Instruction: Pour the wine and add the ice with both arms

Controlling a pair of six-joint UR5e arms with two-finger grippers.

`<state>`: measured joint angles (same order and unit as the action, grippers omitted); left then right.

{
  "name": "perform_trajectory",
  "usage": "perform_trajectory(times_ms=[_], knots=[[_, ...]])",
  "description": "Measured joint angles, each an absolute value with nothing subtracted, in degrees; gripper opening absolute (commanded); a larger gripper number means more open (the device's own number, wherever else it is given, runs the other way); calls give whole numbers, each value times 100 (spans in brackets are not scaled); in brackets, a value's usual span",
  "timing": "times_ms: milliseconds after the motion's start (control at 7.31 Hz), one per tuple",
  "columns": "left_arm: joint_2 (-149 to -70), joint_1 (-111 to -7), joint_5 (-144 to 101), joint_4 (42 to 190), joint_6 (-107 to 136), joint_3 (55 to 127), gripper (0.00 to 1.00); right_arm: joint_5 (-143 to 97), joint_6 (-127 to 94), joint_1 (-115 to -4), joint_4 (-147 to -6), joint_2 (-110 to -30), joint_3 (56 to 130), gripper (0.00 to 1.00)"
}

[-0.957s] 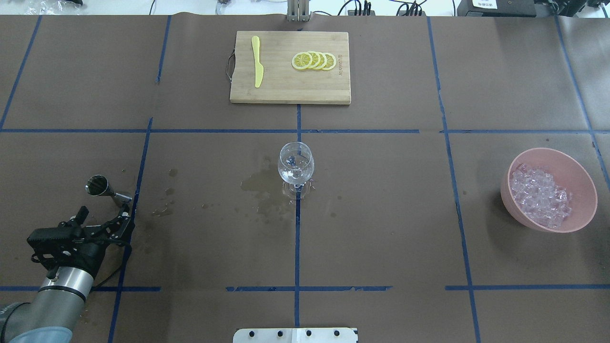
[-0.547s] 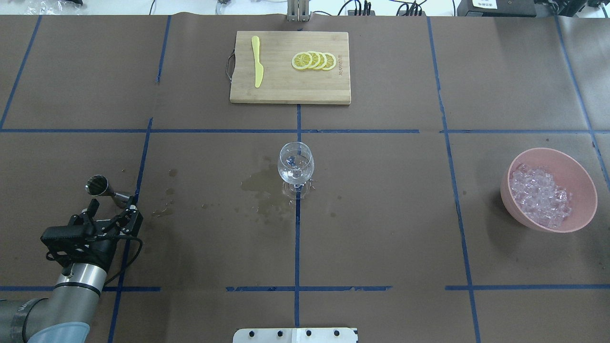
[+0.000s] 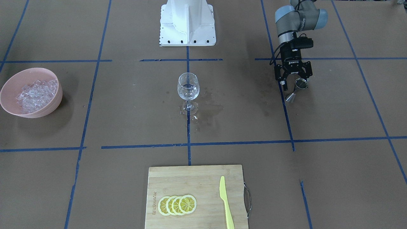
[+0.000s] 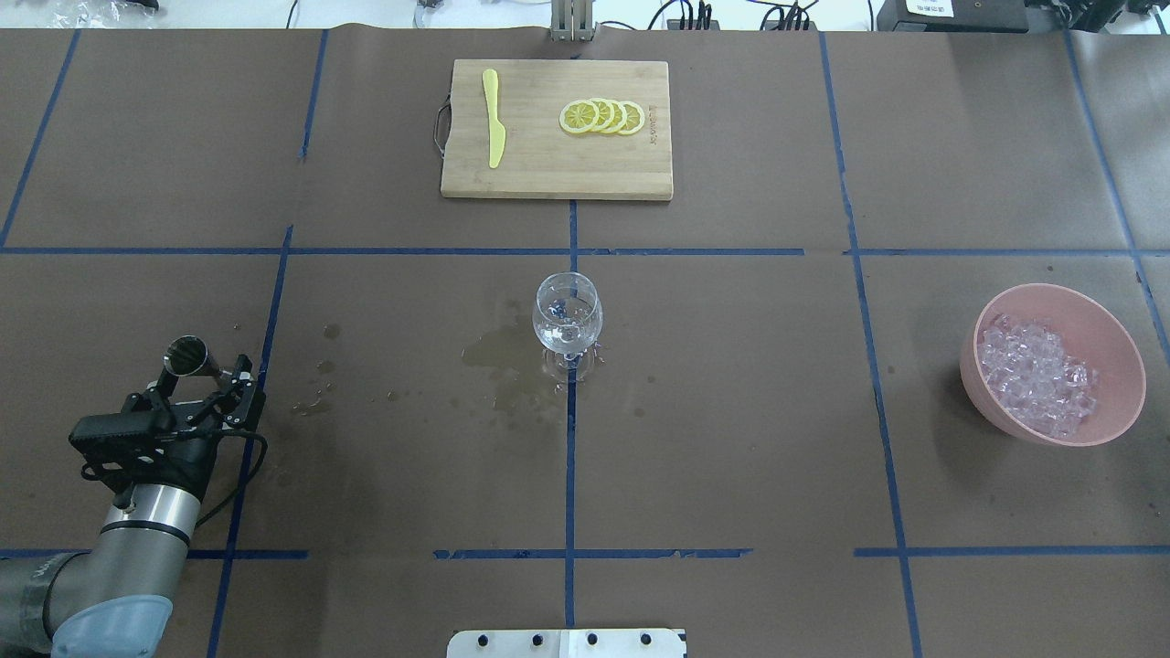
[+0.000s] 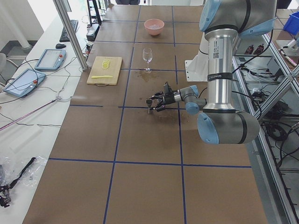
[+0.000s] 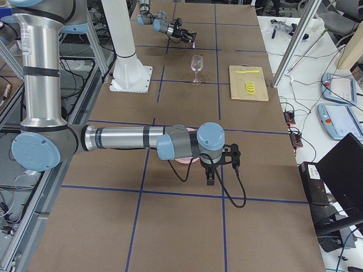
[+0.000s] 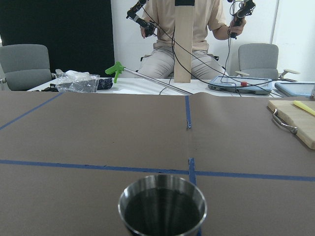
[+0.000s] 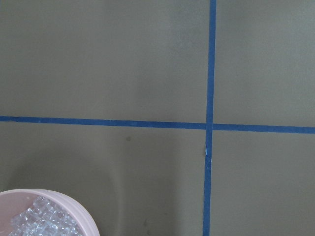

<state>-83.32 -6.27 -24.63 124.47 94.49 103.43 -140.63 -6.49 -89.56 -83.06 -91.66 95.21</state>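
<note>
You have a wide table [image 4: 731, 411] covered in matt brown paper and ruled into squares by blue tape. Most of it lies open, with free room all round the centre. The left arm [image 4: 137, 539], a silver tube with pale blue caps, enters low at the near left. The right arm [image 6: 119, 137] reaches over the right end. Its right gripper [image 6: 210, 177] shows only in the side view, with its jaws wide open.

A rectangular bamboo board [image 4: 539, 164] lies at the far edge, centre. It bears a yellow plastic knife [image 4: 494, 119] and four overlapping lemon slices [image 4: 603, 117]. A round pink bowl [image 4: 1101, 329] sits well to the right and holds the ice [image 4: 1033, 375], a heap of clear cubes.

The stemmed wine glass [image 4: 567, 315] stands upright at centre, beside damp stains on the paper. The wine [image 4: 565, 340] is a little clear liquid low in it.

The left gripper [image 4: 206, 379] is spread wide, with its fingers on either side of the upright steel jigger [image 4: 186, 355]. Contact cannot be confirmed.
</note>
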Motion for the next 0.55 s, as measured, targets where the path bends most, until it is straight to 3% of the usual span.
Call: perform_trajectory(times_ms=[547], knots=[[-8610,-678,-2470,12454,9439,10014,82,-14054,-648,-8956,-8306,-9183,9530,100]])
